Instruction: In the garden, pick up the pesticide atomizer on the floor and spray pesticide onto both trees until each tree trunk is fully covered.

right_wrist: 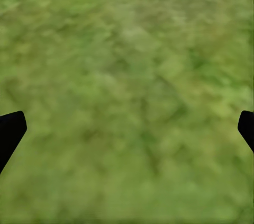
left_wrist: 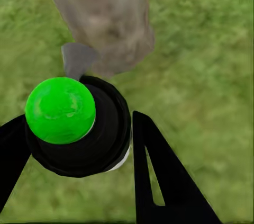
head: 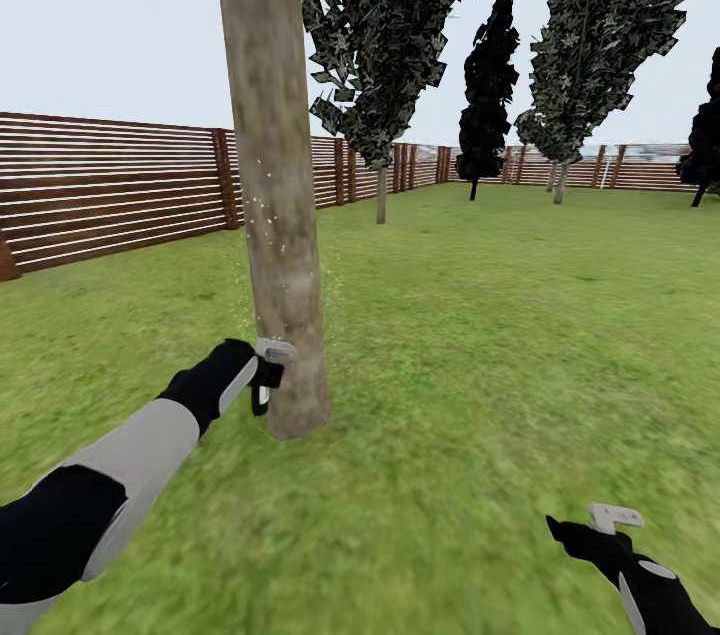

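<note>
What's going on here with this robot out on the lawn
The robot stands on the grass beside a thick tree trunk. Its left gripper is shut on the atomizer and holds its spray head right up against the base of the trunk. Fine specks float around the trunk, so spraying looks under way. The right gripper hangs open over bare grass, holding nothing. More trees stand farther back along the wooden fence.

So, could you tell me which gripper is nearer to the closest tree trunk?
Left. The left gripper holds the pesticide atomizer right beside the tree trunk; the right gripper hangs open over grass, well off to the trunk's right.
</note>
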Robot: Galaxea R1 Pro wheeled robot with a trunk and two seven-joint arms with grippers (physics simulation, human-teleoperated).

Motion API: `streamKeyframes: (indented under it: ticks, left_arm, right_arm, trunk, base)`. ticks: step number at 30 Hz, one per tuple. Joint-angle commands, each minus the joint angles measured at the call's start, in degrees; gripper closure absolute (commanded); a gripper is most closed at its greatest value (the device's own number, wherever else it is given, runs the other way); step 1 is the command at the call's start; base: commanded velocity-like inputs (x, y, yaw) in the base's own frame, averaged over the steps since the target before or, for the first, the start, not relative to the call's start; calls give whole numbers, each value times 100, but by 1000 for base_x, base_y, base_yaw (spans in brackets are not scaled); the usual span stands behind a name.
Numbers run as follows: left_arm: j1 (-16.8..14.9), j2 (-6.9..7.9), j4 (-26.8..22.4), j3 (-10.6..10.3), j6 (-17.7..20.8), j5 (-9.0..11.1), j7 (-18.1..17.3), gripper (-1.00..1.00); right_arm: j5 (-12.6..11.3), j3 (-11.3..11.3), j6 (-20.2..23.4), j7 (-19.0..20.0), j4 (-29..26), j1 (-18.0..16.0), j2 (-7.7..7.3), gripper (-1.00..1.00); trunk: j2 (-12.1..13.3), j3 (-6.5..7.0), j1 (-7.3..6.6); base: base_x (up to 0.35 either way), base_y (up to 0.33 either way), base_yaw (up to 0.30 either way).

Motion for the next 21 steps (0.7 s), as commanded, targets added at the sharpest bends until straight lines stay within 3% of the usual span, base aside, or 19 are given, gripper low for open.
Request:
streamKeyframes:
  ticks: [1,4,8,21]
  left_arm:
    - [0,34,-133,0,145,-22,0,100]
    - [-6,371,-961,8,870,-56,0,100]
    - [-16,643,-1574,9,1404,-60,0,100]
    - [-633,674,-1652,9,1544,-57,0,100]
  right_arm:
    - [0,0,0,2,0,1,0,-100]
    - [0,0,0,4,0,-1,0,-100]
    - [0,0,0,5,0,0,0,-100]
    - [0,0,0,5,0,1,-4,-100]
  trunk:
    - [0,0,0]
    - [0,0,0]
    - [0,0,0]
    - [0,0,0]
  base:
    - [0,0,0]
    - [0,0,0]
    - [0,0,0]
    - [0,0,0]
